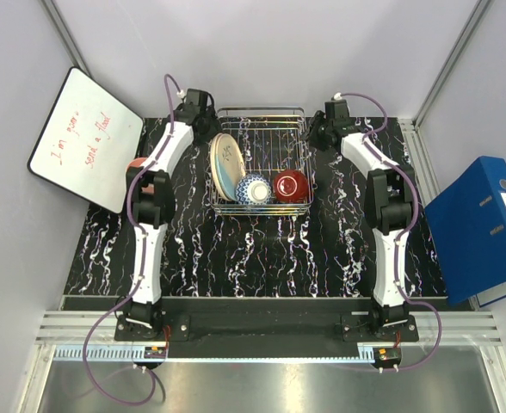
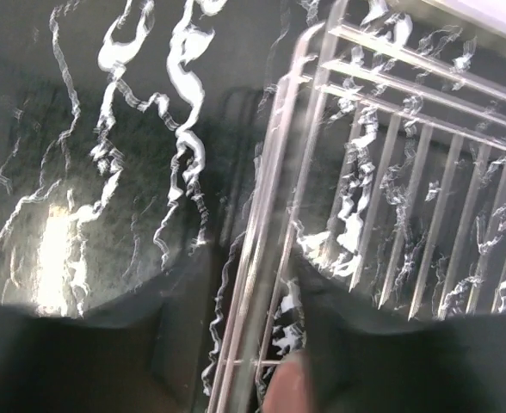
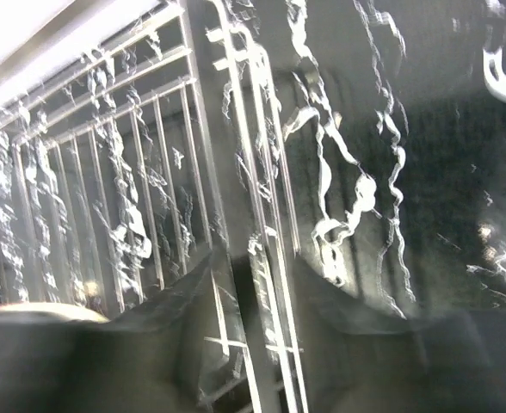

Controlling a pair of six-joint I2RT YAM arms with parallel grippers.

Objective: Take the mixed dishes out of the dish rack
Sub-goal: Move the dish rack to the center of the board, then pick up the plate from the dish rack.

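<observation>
Dish rack (image 1: pixel 262 111) far-centre on the counter (image 1: pixel 236 258), long axis left-right, side rails straddled by left gripper (image 2: pixel 249 284) and right gripper (image 3: pixel 249 267), both spread, plates (image 1: pixel 225 165) nearest the left.

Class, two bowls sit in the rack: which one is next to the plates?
The blue-white patterned bowl, beside the plates; the red bowl sits on its other side.

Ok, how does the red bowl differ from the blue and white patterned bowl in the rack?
The red bowl is one plain glossy colour; the patterned bowl is blue and white. The patterned bowl sits mid-rack beside the plates standing on edge; the red bowl sits nearer the right side. Both look similar in size and sit side by side at the dish rack's near end.
</observation>
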